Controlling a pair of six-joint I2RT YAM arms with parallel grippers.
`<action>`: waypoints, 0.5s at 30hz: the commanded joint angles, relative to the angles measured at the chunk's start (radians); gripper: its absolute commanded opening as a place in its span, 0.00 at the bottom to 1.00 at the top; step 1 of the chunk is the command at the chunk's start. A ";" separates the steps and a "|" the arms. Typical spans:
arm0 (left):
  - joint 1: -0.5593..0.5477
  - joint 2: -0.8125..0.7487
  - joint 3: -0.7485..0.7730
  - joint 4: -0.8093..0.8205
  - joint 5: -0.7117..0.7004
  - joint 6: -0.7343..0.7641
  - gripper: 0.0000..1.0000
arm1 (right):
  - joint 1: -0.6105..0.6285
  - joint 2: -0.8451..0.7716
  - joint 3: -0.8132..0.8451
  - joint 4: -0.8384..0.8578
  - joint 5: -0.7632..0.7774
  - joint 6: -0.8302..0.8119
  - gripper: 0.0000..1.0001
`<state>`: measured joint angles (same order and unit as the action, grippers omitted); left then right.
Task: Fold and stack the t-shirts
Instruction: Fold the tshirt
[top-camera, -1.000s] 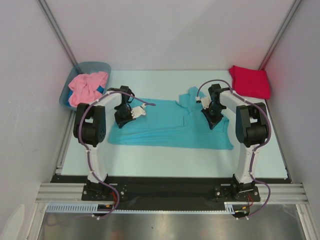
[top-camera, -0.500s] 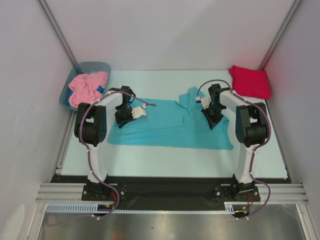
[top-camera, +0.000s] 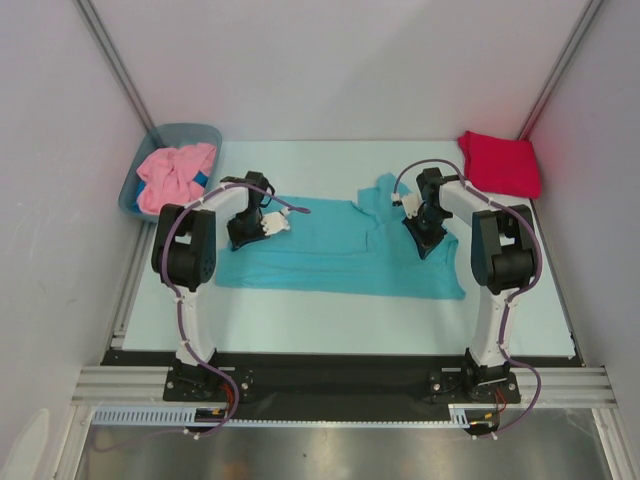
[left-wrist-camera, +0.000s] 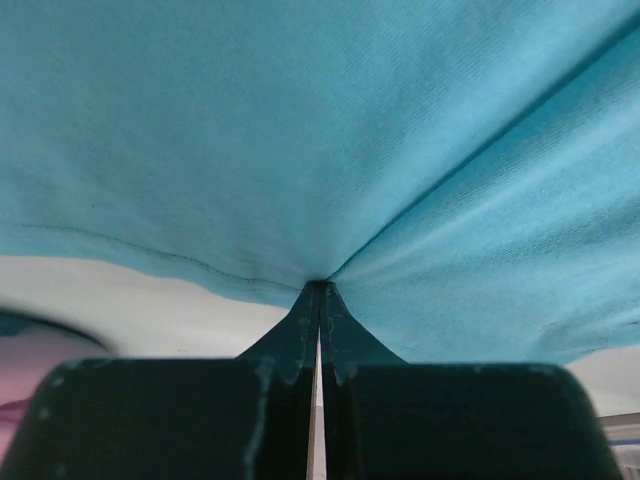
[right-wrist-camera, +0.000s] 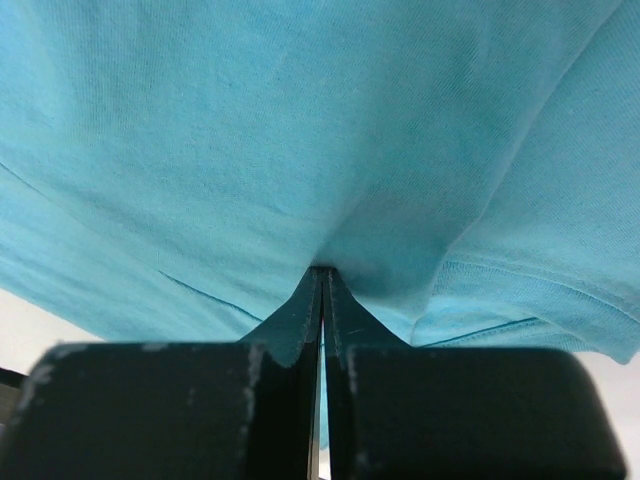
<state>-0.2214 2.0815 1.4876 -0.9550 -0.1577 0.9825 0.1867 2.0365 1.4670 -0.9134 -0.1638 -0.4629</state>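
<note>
The left hand (left-wrist-camera: 320, 300) is pinched tight on the turquoise t-shirt (top-camera: 340, 258) near a stitched hem; the right hand (right-wrist-camera: 322, 285) nips its other end. Spread on the worktop (top-camera: 330, 320), the cloth looks light and limp, best taken at edges or corners.

Your left gripper (left-wrist-camera: 320, 292) is pinched tight on the blue-green shirt (left-wrist-camera: 300, 130), right at its edge. The cloth bunches up at the tips and fills most of the view. Pale table (left-wrist-camera: 130, 300) shows under the edge.
</note>
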 joint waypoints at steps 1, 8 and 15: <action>0.028 0.037 -0.006 0.119 -0.057 -0.011 0.00 | 0.002 0.045 -0.004 0.077 0.007 0.001 0.00; 0.028 0.002 0.068 0.119 0.018 -0.047 0.00 | 0.000 0.048 0.001 0.079 0.010 0.001 0.00; 0.036 -0.049 0.178 0.142 0.063 -0.113 0.25 | 0.003 0.044 -0.005 0.077 0.001 0.009 0.00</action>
<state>-0.1955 2.0861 1.6070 -0.8627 -0.1314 0.9195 0.1867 2.0365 1.4677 -0.9142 -0.1642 -0.4625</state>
